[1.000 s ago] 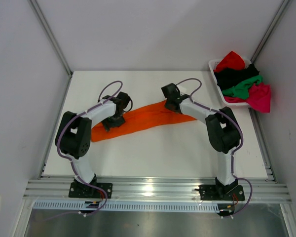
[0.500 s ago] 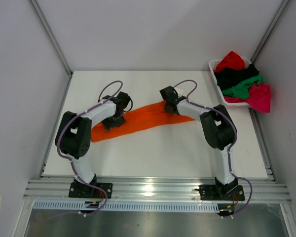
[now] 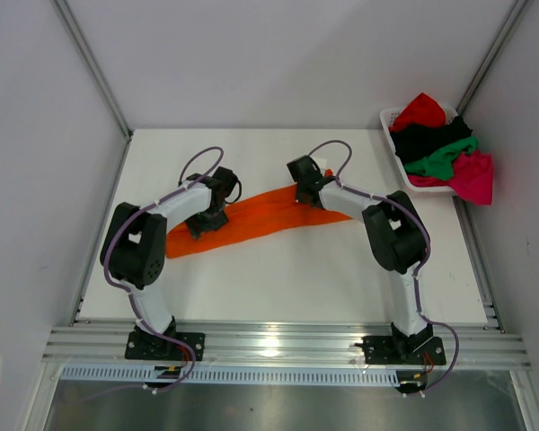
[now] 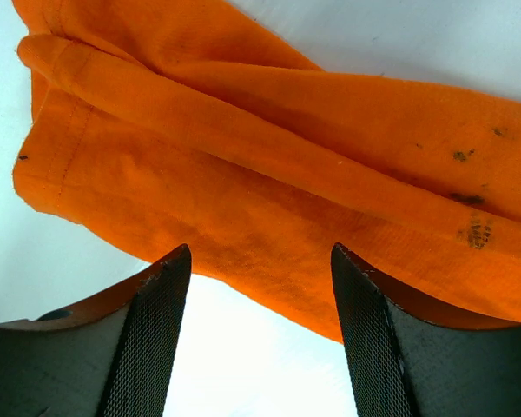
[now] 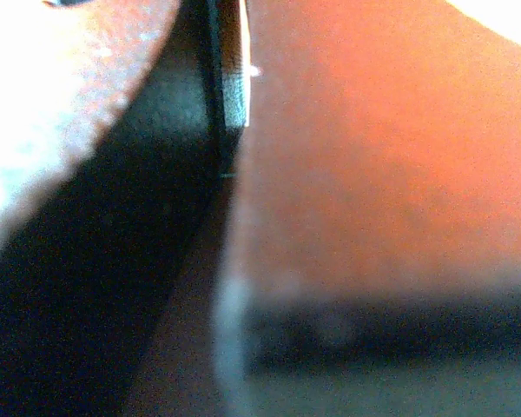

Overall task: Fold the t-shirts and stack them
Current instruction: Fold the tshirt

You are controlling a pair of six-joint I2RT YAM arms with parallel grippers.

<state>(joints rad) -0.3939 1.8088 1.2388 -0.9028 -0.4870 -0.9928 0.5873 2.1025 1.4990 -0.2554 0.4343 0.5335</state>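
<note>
— So, what have you got hold of?

— My right gripper [image 3: 303, 182] is clenched on the upper-right end of the orange shirt [image 3: 260, 214], which lies as a long diagonal band across the middle of the table [image 3: 296, 278]. My left gripper [image 4: 260, 261] hangs spread wide over the lower-left end, gripping nothing.

— How would you do this step well?

— I'd pinch the left end at the hem, catching both layers. Then I'd draw the two ends apart evenly, so the cloth lies flat before any fold.

— And the count?

— Five shirts: this one, plus a red shirt [image 3: 420, 109], black shirt [image 3: 427, 136], green shirt [image 3: 445, 158] and pink shirt [image 3: 474, 175], heaped in the one basket [image 3: 388, 117] at the upper right. Two arms.
</note>
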